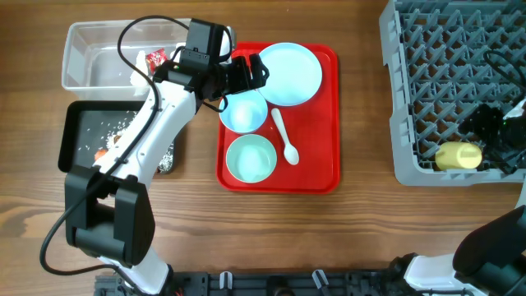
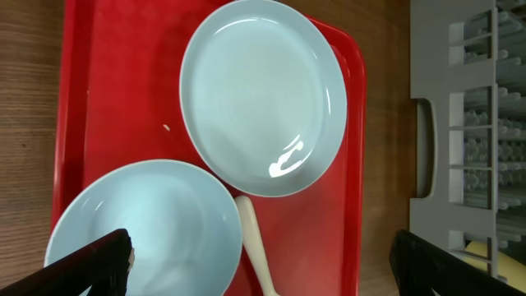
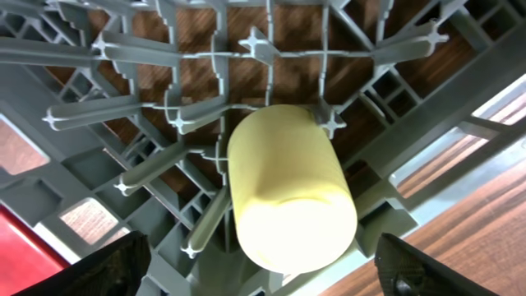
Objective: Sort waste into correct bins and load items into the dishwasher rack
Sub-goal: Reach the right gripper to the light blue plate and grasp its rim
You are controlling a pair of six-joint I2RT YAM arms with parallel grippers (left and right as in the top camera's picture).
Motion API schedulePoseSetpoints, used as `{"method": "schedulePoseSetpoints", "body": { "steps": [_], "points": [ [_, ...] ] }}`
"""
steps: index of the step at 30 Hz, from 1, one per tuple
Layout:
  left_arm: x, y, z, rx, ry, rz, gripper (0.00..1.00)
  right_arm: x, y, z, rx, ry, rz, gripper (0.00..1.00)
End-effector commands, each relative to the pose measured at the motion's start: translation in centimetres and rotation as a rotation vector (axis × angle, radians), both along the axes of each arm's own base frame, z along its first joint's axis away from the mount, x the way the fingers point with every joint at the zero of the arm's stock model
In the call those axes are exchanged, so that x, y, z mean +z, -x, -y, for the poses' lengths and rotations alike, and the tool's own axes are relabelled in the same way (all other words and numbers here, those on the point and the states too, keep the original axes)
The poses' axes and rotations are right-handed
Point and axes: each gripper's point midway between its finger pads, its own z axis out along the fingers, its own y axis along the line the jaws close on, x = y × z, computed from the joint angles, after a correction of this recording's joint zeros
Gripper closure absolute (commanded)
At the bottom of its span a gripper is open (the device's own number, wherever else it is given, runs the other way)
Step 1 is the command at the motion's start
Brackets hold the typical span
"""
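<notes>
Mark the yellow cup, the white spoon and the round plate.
yellow cup [image 3: 288,193]: right wrist view, middle of its side wall.
white spoon [image 1: 282,131]: overhead view, partway along its handle.
round plate [image 2: 259,90]: left wrist view, centre of its face.

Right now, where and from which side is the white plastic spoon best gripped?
Probably mid-handle, from straight above, jaws across the narrow width. The white plastic spoon lies flat on the flat red tray; its handle tip sits close to the pale blue round plate and pale blue bowl, while the middle has bare tray either side.
</notes>
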Motion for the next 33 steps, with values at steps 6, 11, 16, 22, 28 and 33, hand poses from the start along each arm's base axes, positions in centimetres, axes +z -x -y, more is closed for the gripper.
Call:
{"method": "schedulePoseSetpoints", "body": {
  "steps": [6, 11, 16, 22, 28, 33],
  "points": [
    [-0.2, -0.6, -0.4, 0.014, -0.026, 0.015, 0.00, 6.6, -3.1, -2.6, 0.177, -0.029, 0.182, 0.05],
    [-0.2, -0.7, -0.7, 0.023, -0.039, 0.018, 0.00, 14.0, -6.7, -6.8, 0.336, 0.059, 0.341, 0.01],
    [-0.2, -0.7, -0.7, 0.024, -0.039, 0.019, 0.00, 17.2, -12.5, -14.1, 0.483, 0.079, 0.534, 0.06],
    [-0.3, -1.0, -1.2, 0.045, -0.064, 0.028, 0.00, 14.5, -18.7, -21.3, 0.561, 0.052, 0.593, 0.09],
    [-0.4, -1.8, -2.4, 0.126, -0.105, 0.042, 0.00, 6.0, -23.3, -26.4, 0.636, -0.008, 0.509, 0.13],
    [-0.5, -2.3, -4.0, 0.287, -0.110, 0.019, 0.00, -1.9, -24.4, -29.6, 0.697, -0.095, 0.404, 0.23]
  ]
}}
